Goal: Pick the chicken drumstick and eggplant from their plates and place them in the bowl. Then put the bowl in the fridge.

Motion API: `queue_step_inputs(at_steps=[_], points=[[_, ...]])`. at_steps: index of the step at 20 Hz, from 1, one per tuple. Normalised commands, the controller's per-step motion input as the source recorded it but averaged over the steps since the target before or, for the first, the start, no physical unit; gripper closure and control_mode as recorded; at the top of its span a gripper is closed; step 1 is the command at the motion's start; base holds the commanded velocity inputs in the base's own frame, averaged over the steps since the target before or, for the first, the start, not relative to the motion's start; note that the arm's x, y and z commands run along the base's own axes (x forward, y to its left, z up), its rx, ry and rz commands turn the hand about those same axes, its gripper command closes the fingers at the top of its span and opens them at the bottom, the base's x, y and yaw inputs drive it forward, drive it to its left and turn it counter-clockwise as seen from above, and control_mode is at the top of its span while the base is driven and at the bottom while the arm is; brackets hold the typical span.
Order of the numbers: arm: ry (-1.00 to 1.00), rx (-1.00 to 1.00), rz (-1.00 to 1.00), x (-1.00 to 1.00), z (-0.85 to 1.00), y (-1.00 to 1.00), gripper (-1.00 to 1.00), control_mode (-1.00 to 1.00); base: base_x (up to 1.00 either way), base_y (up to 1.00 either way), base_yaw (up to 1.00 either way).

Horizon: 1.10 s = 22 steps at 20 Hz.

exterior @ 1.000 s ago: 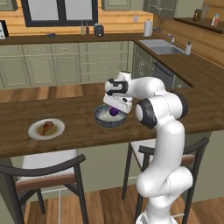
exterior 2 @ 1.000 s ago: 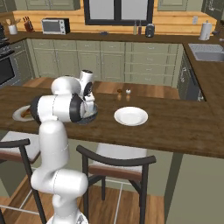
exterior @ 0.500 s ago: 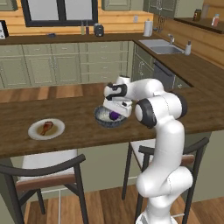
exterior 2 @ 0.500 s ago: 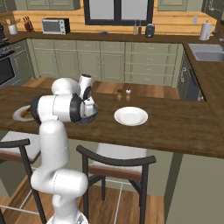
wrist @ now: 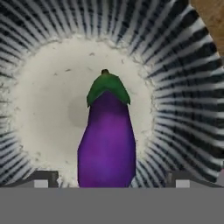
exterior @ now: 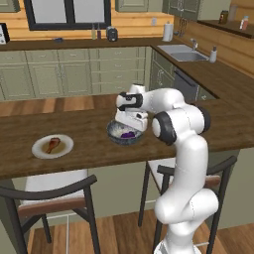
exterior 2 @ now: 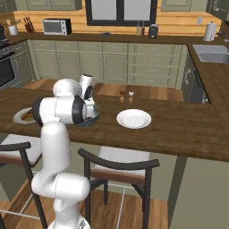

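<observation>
Arm (exterior: 173, 106) bent forward, jaws spread wide.

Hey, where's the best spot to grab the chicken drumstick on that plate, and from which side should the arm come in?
Probably from straight above, closing across the fat end of the chicken drumstick. It lies flat and alone on the white plate, so nothing crowds it. The thick end gives the fingers more to bite than the thin tapering end, and the plate's shallow rim hinders a side approach.

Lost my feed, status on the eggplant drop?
Jaws open over the bowl. Eggplant lying in the bowl, released. Drumstick on its plate, not yet picked. Nothing in the way.
</observation>
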Motion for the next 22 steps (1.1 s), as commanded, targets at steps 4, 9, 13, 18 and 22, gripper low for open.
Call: queue_step_inputs(at_steps=[4, 9, 13, 18, 22], points=[[0.0, -0.01, 0.0, -0.22, 0.99, 0.44, -1.0, -1.0, 0.0, 0.0, 0.0], [0.0, -0.06, 0.01, -0.92, 0.74, 0.33, -1.0, -1.0, 0.0, 0.0, 0.0], [0.0, -0.06, 0.03, -1.0, 0.42, 0.54, -1.0, -1.0, 0.0, 0.0, 0.0], [0.0, -0.01, 0.01, -0.82, 0.46, 0.73, -1.0, -1.0, 0.0, 0.0, 0.0], [0.0, -0.05, 0.01, -0.53, 0.08, 0.97, -1.0, -1.0, 0.0, 0.0, 0.0]])
